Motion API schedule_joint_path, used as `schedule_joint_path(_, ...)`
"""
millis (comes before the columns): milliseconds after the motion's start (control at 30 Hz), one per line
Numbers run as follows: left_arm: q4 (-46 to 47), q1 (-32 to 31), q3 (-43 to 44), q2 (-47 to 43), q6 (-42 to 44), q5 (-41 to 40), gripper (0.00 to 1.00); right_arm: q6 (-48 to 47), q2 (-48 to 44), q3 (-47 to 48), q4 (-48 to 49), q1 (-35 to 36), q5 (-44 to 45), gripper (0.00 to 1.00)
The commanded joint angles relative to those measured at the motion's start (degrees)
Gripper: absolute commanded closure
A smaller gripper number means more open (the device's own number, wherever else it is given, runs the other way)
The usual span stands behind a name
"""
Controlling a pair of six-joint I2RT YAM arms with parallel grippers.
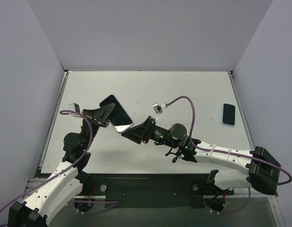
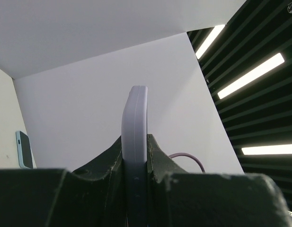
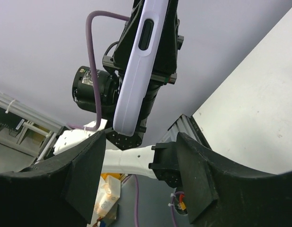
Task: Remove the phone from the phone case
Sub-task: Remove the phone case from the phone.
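Lilac phone case (image 3: 134,80): 1, clamped in left pincer (image 1: 107,120) | right pincer (image 1: 130,133): apart | blue phone (image 1: 228,114): 1

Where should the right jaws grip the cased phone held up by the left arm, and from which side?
Probably the free lower end of the cased phone, from the robot's right. The left gripper clamps its other end, and its thin edge faces the open right gripper, whose jaws straddle both flat faces.
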Motion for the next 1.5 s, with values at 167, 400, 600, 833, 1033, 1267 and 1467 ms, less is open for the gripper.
schedule_joint_path(167, 6.52, -0.19, 1.02, -2.25, -1.21, -1.89, 1.0, -1.52, 2.43, 6.12, 1.64, 0.55, 1.34, 0.58)
schedule_joint_path(400, 6.35, -0.19, 0.49, -2.69, -4.28, -1.89, 1.0, -2.04, 4.71, 8.23, 0.87, 0.29, -2.35, 0.62)
schedule_joint_path(600, 6.52, -0.19, 0.93, -2.68, -5.51, -1.97, 1.0, -2.04, 6.03, 8.76, 1.74, 0.38, -3.94, 0.65)
schedule_joint_path(833, 5.03, -0.19, 1.11, -3.21, -5.69, -1.97, 1.0, -2.13, 7.35, 9.02, 2.36, 0.55, -5.87, 0.73)
schedule_joint_path(1033, 2.84, -0.19, 1.9, -4.35, -6.57, -1.89, 1.0, -4.23, 8.31, 9.02, 1.3, 0.9, -6.66, 0.82)
schedule_joint_path(1267, -2.16, -0.19, 3.39, -5.41, -14.91, -0.66, 1.0, -21.25, 4.9, 6.48, -5.54, 3.97, -5.87, 1.0)
schedule_joint_path(1467, -11.48, -0.19, 6.64, -5.94, -24.23, 7.07, 1.0, -42.37, 3.65, 7.43, -20.57, 6.0, 1.77, 1.0)
